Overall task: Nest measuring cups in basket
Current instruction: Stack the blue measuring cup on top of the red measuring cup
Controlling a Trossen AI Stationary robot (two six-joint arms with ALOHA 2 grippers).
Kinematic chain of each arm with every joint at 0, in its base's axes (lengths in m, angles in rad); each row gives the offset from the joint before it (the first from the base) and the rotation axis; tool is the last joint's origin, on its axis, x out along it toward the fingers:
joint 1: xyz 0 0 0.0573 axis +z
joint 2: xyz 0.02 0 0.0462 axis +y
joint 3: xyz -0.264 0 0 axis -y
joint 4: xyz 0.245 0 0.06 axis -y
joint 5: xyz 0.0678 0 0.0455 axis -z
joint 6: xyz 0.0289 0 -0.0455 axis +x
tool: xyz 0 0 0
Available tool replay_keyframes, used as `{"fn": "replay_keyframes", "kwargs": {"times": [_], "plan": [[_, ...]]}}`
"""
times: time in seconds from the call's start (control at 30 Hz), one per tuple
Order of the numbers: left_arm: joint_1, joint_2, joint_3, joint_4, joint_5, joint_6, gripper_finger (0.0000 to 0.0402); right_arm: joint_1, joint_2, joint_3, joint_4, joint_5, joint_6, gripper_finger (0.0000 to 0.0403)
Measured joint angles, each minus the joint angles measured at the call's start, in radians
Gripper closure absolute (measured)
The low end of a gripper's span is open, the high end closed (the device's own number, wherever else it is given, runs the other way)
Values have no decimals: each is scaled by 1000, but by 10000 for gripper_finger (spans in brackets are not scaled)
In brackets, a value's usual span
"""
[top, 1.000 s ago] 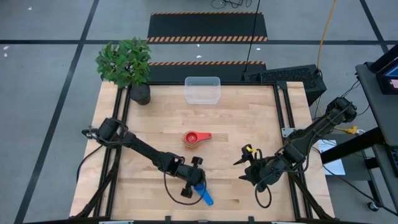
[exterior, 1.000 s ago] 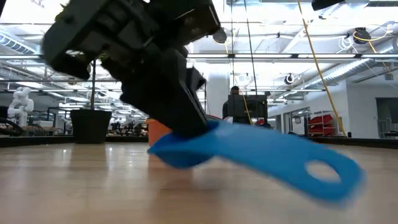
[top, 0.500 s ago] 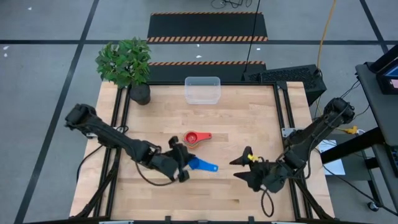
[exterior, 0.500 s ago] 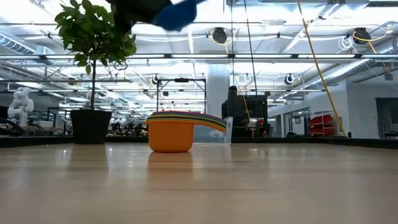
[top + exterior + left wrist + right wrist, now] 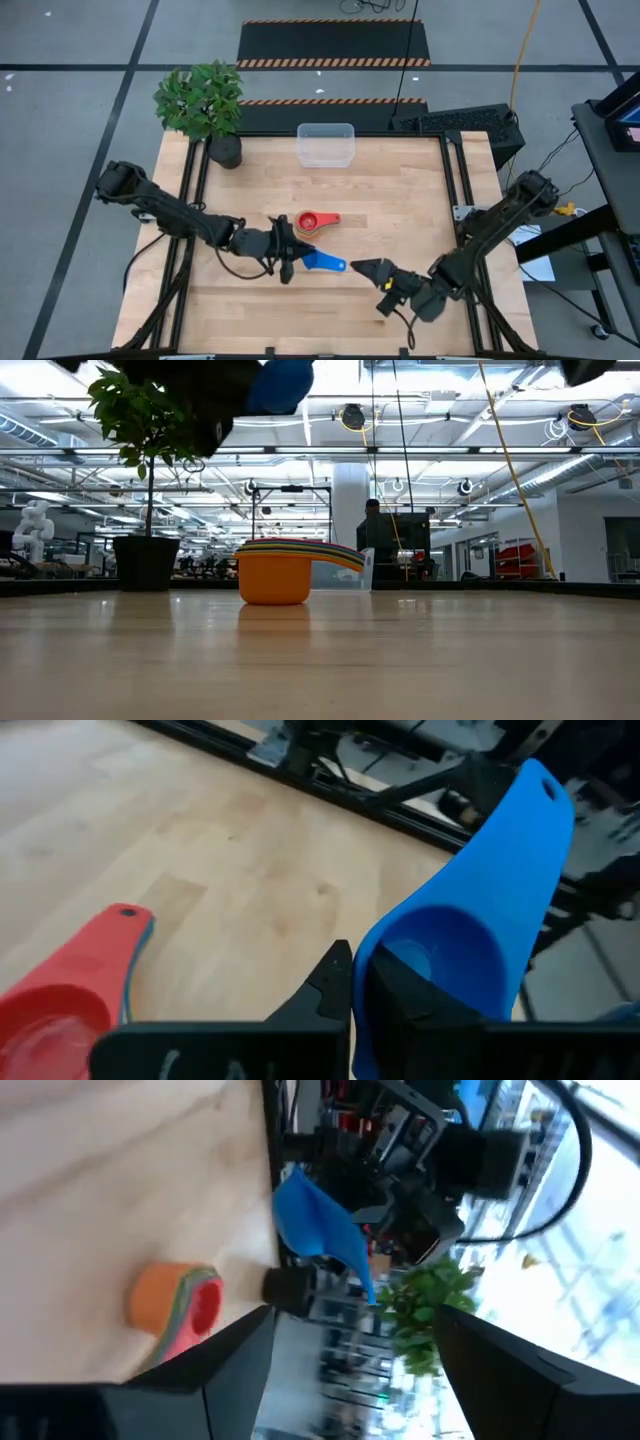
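A blue measuring cup [image 5: 322,262] hangs above the table's middle with my left gripper [image 5: 291,258] shut on it. The cup also shows in the left wrist view [image 5: 470,910] and at the top of the low view [image 5: 281,384]. Just beyond it, a nested stack of cups [image 5: 309,222] stands on its orange bottom cup [image 5: 274,582], with a red one on top [image 5: 60,1010]. The clear basket [image 5: 325,145] stands at the table's far edge. My right gripper [image 5: 370,269] hovers open to the right of the blue cup, its fingers [image 5: 240,1370] wide apart with nothing between them. My left gripper holds the blue cup by its bowl wall [image 5: 362,982], on the side away from the handle. One finger is inside the bowl and one is outside. The fingers come nearly level from the table's left. The cup is lifted clear, and its handle [image 5: 530,830] points away from the gripper.
A potted green plant [image 5: 205,105] stands at the table's far left corner. Black frame rails [image 5: 455,180] run along the table's sides. Bare wood lies between the stack and the basket, and along the near edge.
My left gripper has risen from near the table's front edge and gone toward the stack, rolling as it went. The blue cup, which lay tipped on the table, is now lifted clear. My right gripper has rolled and shifted a little toward the table's left.
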Motion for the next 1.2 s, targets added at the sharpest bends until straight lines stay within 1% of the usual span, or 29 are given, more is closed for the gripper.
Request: {"fn": "replay_keyframes", "kwargs": {"times": [0.07,0.13,0.2,0.27,0.37,0.47,0.63,0.77,0.87,0.97,1.2], "plan": [[15,0,-23,22,44,-19,392,-16,11,0,17,-5,-84,143],[21,5,-46,32,79,-37,392,-28,13,0,7,-40,-136,156],[23,7,-69,51,95,-45,388,-42,13,-2,5,-111,-158,174],[23,6,-73,82,119,-46,382,-53,13,-18,33,-175,-185,193],[21,6,-76,77,126,-45,383,-69,13,-44,123,-209,-233,211],[21,6,-76,82,126,-36,392,-94,12,-75,196,-243,-280,215],[24,7,-76,79,126,-36,386,-137,12,-120,277,-343,-339,214],[24,13,-76,74,125,-35,379,-163,13,-146,354,-386,-357,226],[29,13,-76,78,123,-35,388,-174,13,-158,414,-442,-353,242],[36,13,-76,80,122,-35,392,-184,13,-159,416,-499,-338,261],[36,13,-76,81,121,-37,378,-198,13,-159,397,-518,-322,307]]}}
